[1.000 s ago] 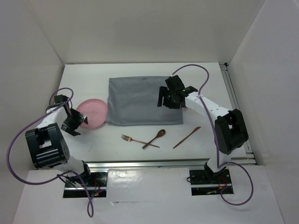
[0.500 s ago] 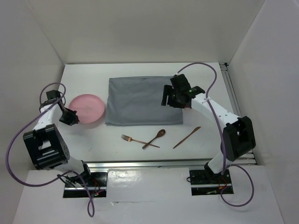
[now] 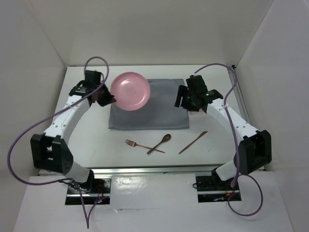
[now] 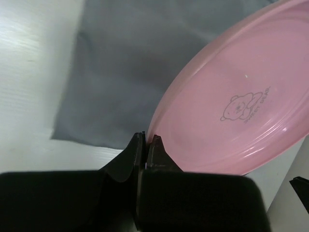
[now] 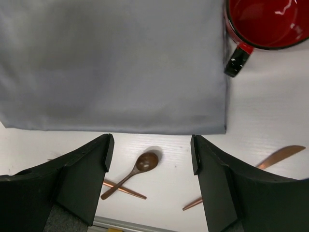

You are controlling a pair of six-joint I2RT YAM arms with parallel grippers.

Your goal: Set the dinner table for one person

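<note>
Two robot arms reach over a white rectangular bench [image 3: 87, 140]. Overhead view: the left tool [image 3: 105, 96] pinches a round pink plastic plate [image 3: 130, 91], tilted in the air just right of that tool, over the far left corner of a grey rectangular cloth [image 3: 147, 116]. The right tool [image 3: 186, 100] hovers at the cloth's right edge; a copper fork [image 3: 136, 144], brown spoon [image 3: 161, 142] and copper knife [image 3: 194, 142] lie on the bench's near side. Left wrist view: jaws narrow, clamped on the plate's rim. Right wrist view: jaws wide, holding nothing; a red mug [image 5: 263, 21] sits ahead. Step in hand, likely: carrying the plate. Next it probably needs levelling and lowering onto the cloth.
</note>
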